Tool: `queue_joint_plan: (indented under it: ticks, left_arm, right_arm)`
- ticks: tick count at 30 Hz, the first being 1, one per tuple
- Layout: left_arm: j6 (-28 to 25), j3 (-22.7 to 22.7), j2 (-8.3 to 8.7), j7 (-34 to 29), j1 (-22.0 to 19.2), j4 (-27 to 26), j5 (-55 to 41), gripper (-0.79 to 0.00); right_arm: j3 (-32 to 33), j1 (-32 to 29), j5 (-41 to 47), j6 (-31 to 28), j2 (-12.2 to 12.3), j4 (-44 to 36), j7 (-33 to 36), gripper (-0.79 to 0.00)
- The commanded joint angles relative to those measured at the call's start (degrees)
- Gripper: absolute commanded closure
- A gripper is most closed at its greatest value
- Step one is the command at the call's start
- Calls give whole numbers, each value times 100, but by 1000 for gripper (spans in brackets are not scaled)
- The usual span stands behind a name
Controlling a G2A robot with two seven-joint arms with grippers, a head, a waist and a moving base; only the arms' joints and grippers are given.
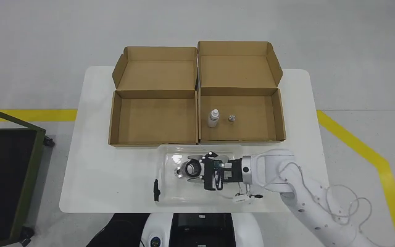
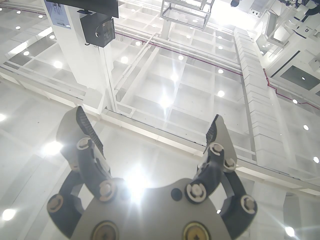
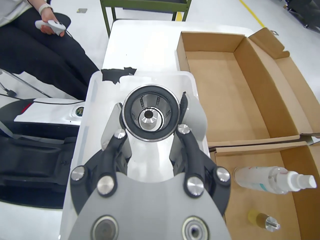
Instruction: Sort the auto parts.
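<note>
Right end effector (image 3: 151, 107) clamps round metal part w/ black rubber ring (image 3: 151, 116) above clear plastic tray (image 3: 83, 126); brown cardboard box (image 1: 256, 120) holds two sorted (white spray bottle (image 1: 213, 117), small metal fitting (image 1: 232, 117)). Left end effector (image 2: 148, 114) gapes.

Top cam overhead; L wrist upward; R wrist near tray (image 3: 85, 126).

In the right gripper (image 3: 151, 104), round part (image 3: 150, 119): polished metal, matt black rim. Gripper plate brushed metal; links matt black plastic. Beneath it, tray (image 3: 85, 131): glossy translucent plastic. Beside it, box (image 3: 225, 83): matt brown cardboard. Nearby, bottle (image 3: 262, 179): smooth white plastic. Under all, table (image 3: 140, 46): smooth, white.
</note>
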Motion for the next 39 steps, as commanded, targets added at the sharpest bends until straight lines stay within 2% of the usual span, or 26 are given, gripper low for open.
queue_joint_plan:
  ticks: [1,14,27,33,39]
  left_arm:
    - [0,0,0,0,0,0,0,-785]
    - [0,0,0,0,0,0,0,-785]
    - [0,0,0,0,0,0,0,-785]
    - [0,0,0,0,0,0,0,-785]
    - [0,0,0,0,0,0,0,-785]
  right_arm:
    - [98,-28,99,-33,9,-22,-231,0]
    - [599,359,277,15,4,-441,-874,0]
    - [845,777,467,270,-62,-470,-1457,0]
    - [875,889,695,69,-92,-423,-1887,0]
    - [832,960,735,-3,-123,-360,-2021,0]
